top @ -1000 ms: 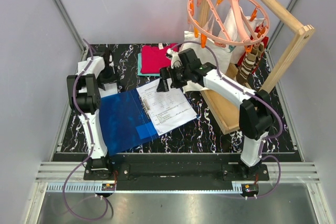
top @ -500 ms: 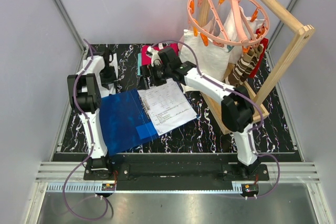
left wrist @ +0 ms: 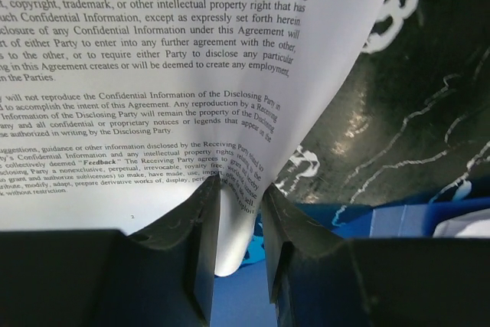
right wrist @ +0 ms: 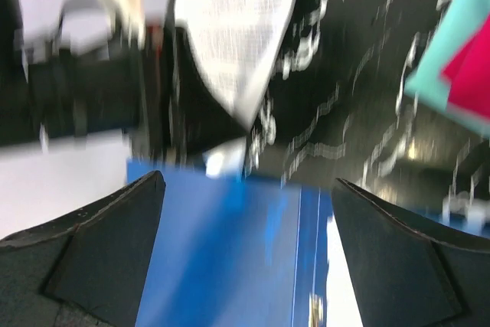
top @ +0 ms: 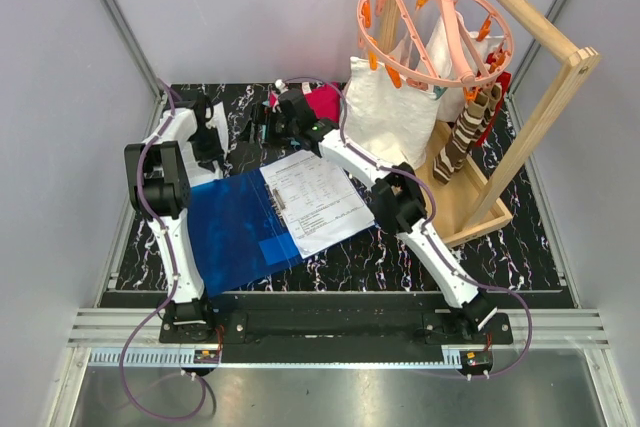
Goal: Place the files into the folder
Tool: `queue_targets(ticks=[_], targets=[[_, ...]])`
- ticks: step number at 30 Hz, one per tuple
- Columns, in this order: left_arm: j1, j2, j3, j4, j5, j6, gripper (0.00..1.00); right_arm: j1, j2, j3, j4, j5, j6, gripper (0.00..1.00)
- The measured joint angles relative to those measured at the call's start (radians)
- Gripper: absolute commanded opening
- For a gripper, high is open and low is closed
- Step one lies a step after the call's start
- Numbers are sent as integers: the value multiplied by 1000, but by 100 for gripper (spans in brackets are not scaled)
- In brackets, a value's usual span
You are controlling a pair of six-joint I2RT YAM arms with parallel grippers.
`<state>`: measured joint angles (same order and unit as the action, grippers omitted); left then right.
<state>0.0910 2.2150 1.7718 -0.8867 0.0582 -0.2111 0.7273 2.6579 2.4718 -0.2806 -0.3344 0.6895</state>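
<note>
- The left gripper (left wrist: 240, 189) is closed on the lower edge of a printed sheet (left wrist: 153, 74), which is pinched between its fingers.
- The right gripper (right wrist: 246, 181) is held wide open with nothing gripped.
- The blue folder (top: 235, 227) is laid flat on the marbled table (top: 330, 267), with printed pages (top: 320, 202) resting on its right side.
</note>
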Motion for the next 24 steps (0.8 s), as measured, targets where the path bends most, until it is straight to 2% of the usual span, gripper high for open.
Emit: queue_targets(ticks=[3, 5, 15, 24], targets=[[-1, -16, -26, 7, 38, -8, 29, -17, 121, 156, 19, -3, 58, 100], [-3, -21, -36, 12, 64, -15, 29, -25, 161, 194, 37, -3, 82, 100], [-37, -79, -97, 35, 149, -30, 28, -32, 224, 195, 103, -6, 158, 96], [-76, -99, -97, 44, 186, -33, 28, -11, 258, 206, 166, 2, 196, 69]])
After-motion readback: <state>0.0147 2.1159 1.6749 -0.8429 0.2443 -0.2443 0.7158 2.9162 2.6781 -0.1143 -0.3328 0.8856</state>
